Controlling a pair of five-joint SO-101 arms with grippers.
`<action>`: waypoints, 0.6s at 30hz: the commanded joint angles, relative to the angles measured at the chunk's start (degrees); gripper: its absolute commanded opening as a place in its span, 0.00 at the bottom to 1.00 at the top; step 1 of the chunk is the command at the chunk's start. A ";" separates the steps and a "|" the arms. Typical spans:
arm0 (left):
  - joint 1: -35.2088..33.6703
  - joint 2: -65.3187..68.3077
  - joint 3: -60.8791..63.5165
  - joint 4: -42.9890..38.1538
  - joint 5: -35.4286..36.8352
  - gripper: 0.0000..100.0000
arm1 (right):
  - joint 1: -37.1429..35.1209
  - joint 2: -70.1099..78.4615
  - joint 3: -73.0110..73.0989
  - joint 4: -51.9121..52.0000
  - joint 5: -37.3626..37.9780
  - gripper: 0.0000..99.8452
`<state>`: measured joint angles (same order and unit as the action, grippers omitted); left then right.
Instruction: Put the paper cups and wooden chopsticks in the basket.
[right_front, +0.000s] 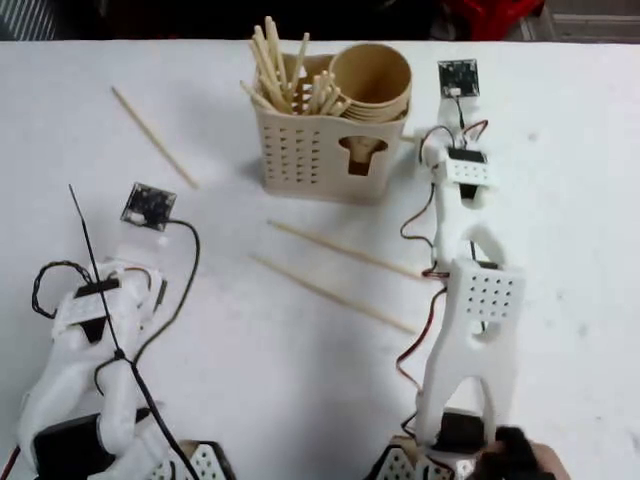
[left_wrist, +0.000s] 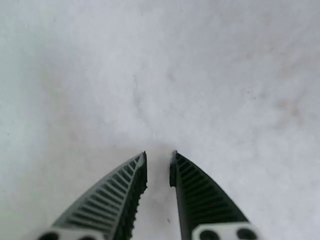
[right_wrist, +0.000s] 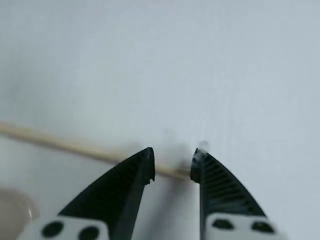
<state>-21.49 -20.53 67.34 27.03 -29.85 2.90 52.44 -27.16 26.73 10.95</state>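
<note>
The cream perforated basket (right_front: 310, 160) stands at the back middle of the table. It holds stacked paper cups (right_front: 370, 75) and several wooden chopsticks (right_front: 275, 65). One loose chopstick (right_front: 155, 138) lies at the back left. Two more chopsticks (right_front: 345, 250) (right_front: 335, 295) lie slanted in front of the basket. My right arm (right_front: 465, 170) is stretched out to just right of the basket. My right gripper (right_wrist: 172, 162) is open low over the table, with the end of a chopstick (right_wrist: 75, 145) lying between its tips. My left gripper (left_wrist: 158, 157) hangs narrowly open over bare table.
My left arm (right_front: 95, 310) is folded back at the front left with its cables (right_front: 185, 265) trailing on the table. A tan rounded shape (right_wrist: 12, 210) sits at the edge of the right wrist view; I cannot tell what it is.
</note>
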 joint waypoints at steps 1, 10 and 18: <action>0.92 -1.80 -0.35 -0.88 -0.62 0.10 | 0.31 -1.45 -2.11 6.73 4.92 0.13; 0.92 -1.80 -0.35 -0.88 -0.62 0.10 | 3.74 -3.91 -2.11 19.12 10.37 0.13; 0.92 -1.80 -0.35 -0.88 -0.62 0.10 | 7.34 -12.44 -2.11 23.60 10.46 0.14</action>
<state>-21.49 -20.53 67.34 27.03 -29.85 8.53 46.73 -28.40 49.85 20.88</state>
